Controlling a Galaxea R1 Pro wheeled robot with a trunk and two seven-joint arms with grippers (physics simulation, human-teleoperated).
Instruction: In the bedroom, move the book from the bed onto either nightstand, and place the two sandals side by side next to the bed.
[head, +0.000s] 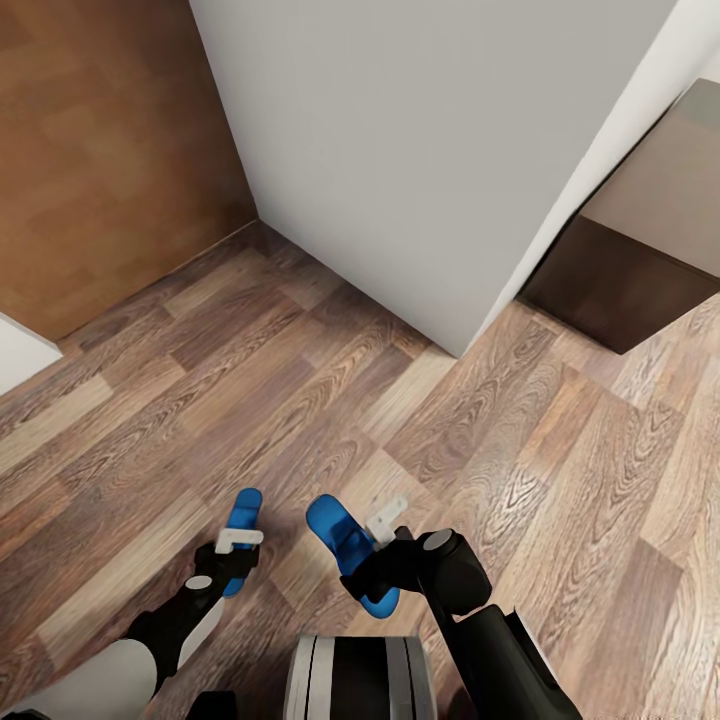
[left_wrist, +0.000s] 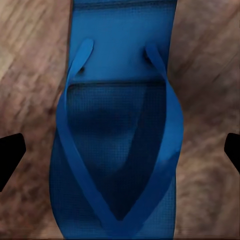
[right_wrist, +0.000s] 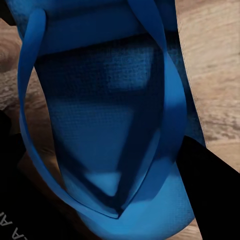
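Your left gripper (head: 238, 541) straddled one bright blue flat flip-flop sandal (head: 241, 520), fingers spread wide beside it; your right gripper (head: 385, 520) clamped the other blue sandal (head: 345, 545) above the wooden floor (head: 300, 380).

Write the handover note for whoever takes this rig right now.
Left tool: open, poised over the left sandal, which lies flat on the wood floor; the fingers stand clear of its edges.
Right tool: looks closed on the right sandal, which sits tilted, apparently lifted.
Done: nothing confirmed; the sandals are apart and not parallel.
Left: grip the left sandal, set both side by side next to the bed, then move the book onto a nightstand.
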